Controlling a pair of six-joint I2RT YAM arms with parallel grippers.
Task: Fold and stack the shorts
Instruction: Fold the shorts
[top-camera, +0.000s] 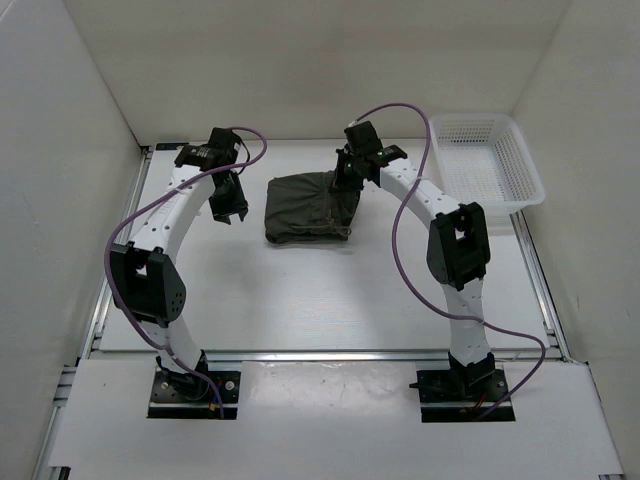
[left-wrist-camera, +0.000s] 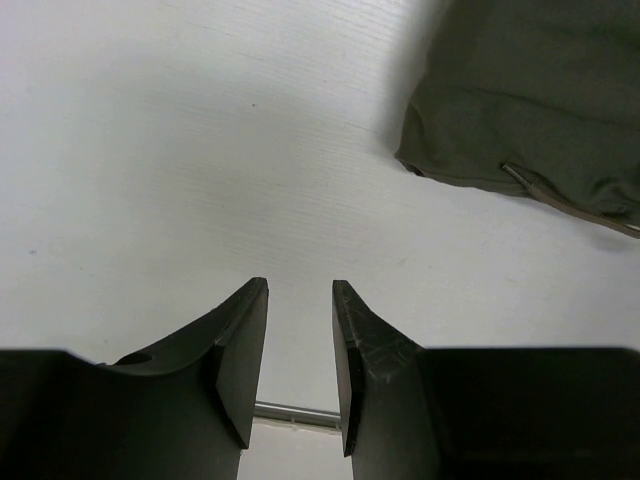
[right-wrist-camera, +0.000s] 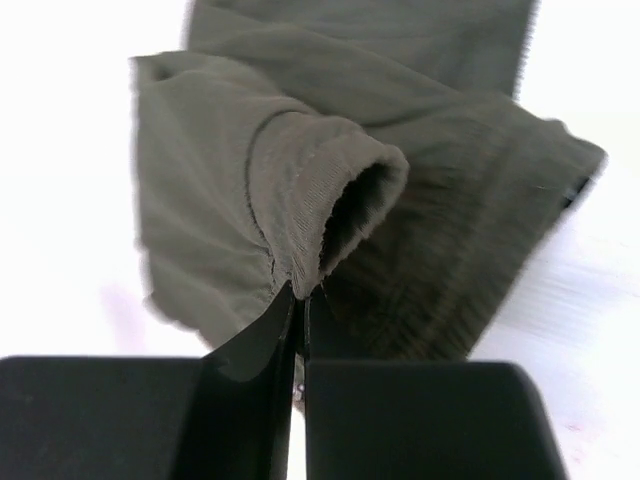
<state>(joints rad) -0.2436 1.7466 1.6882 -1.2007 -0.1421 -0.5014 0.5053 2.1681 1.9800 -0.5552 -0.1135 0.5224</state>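
Observation:
The dark olive-green shorts lie folded in a rough square at the middle back of the white table. My right gripper is at their far right corner, shut on a ribbed edge of the shorts that it holds pinched between its jaws. My left gripper is to the left of the shorts, a short gap away, with its jaws apart and nothing between them. A corner of the shorts shows at the upper right of the left wrist view.
A white perforated plastic basket stands at the back right of the table. White walls close in the table at the back and on both sides. A metal rail runs along the table's near edge.

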